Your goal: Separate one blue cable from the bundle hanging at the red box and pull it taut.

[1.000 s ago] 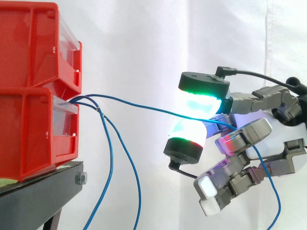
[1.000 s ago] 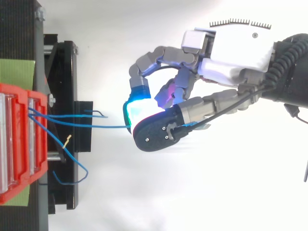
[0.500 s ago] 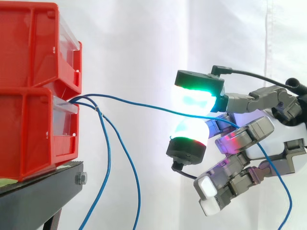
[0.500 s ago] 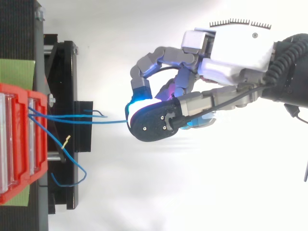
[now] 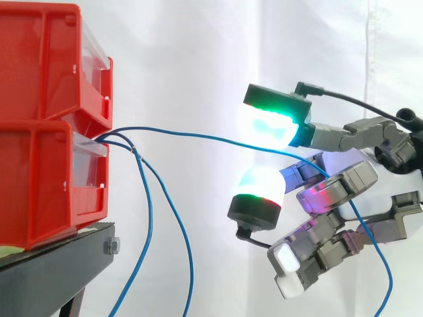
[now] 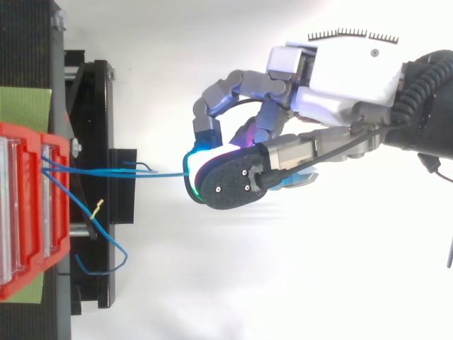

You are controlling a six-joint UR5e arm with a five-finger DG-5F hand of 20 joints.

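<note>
Blue cable ran from the red bins through the hand's parted pads.
Side view: the blue cable point(image 5: 198, 137) left the lower of the red bins point(image 5: 46, 165) above the black stand point(image 5: 53, 271), beside two hanging cables point(image 5: 149, 218), then crossed right through an open gap between the upper pad point(image 5: 271, 125) and lower pad point(image 5: 259, 185) of the hand point(image 5: 337, 188) and drooped down. The top view hid that gap because the pads overlapped there. Half a second earlier the pads were pressed together on the cable.
</note>
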